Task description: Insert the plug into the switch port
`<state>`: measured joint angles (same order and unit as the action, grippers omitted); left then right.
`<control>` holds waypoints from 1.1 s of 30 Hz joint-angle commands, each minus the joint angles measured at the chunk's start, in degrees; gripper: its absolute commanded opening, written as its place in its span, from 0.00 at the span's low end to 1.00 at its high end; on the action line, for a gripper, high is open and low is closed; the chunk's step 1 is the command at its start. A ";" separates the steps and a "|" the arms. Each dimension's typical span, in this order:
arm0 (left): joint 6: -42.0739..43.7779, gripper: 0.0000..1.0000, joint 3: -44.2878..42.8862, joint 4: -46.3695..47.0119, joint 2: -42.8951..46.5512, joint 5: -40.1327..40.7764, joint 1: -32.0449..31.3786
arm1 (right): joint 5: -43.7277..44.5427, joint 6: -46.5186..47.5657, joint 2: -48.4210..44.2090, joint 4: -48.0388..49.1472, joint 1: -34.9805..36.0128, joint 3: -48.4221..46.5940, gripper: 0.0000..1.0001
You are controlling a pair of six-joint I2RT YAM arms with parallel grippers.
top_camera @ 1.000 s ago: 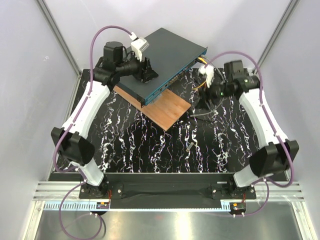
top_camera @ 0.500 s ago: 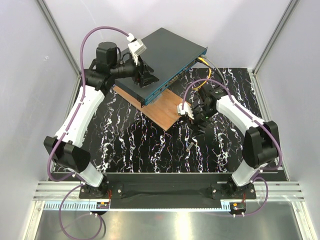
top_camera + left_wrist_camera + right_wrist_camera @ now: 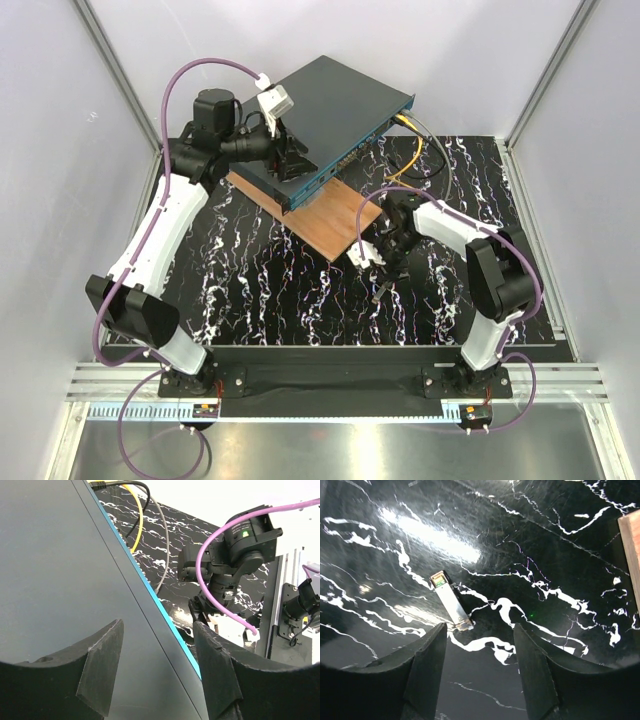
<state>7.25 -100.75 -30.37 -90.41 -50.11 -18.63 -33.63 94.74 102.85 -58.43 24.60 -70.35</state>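
Right gripper (image 3: pixel 480 632) hangs wide open above the table, nothing between its fingers. The plug (image 3: pixel 451 601) lies flat just ahead of one fingertip, touching neither. Left gripper (image 3: pixel 157 630) is spread wide too, poised over the switch (image 3: pixel 50 580), whose teal front edge runs between its fingers. The table (image 3: pixel 260 290) is glossy black with white veins, boxed in by plain white panels (image 3: pixel 60 150). The switch sits at an angle at the back, over a wooden board (image 3: pixel 335 225). A yellow cable (image 3: pixel 137 510) and a grey cable (image 3: pixel 162 545) trail by its far end. The plug is a slim, pale, silvery sliver with a greenish end, well apart from the switch.
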 commanded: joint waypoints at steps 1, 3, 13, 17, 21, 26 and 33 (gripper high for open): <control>-0.04 0.63 0.29 1.10 2.34 -0.43 0.35 | 1.90 6.59 0.77 1.57 0.45 0.73 0.62; -0.48 0.63 0.38 1.10 2.43 -0.08 0.26 | 1.90 7.21 0.86 1.48 0.45 1.17 0.61; -1.97 0.63 -0.23 1.63 1.64 0.71 0.35 | 2.78 9.15 0.42 4.47 0.45 5.40 0.55; -1.36 0.63 -1.29 0.58 0.68 0.63 0.35 | 3.65 7.92 2.18 5.61 0.54 5.13 0.46; -1.18 0.63 -2.43 0.13 -0.29 0.45 0.35 | 4.27 7.57 3.59 4.83 0.54 4.87 0.39; -0.92 0.63 -2.78 -0.04 -0.73 0.45 0.26 | 4.62 7.39 4.20 3.94 0.62 5.48 0.37; -0.65 0.63 -2.70 -0.04 -0.82 0.36 0.35 | 5.85 6.96 3.15 5.79 1.24 7.77 0.46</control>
<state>6.00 -100.92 -31.64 -91.18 -49.52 -18.63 -30.52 102.02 104.64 -53.25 24.69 -64.29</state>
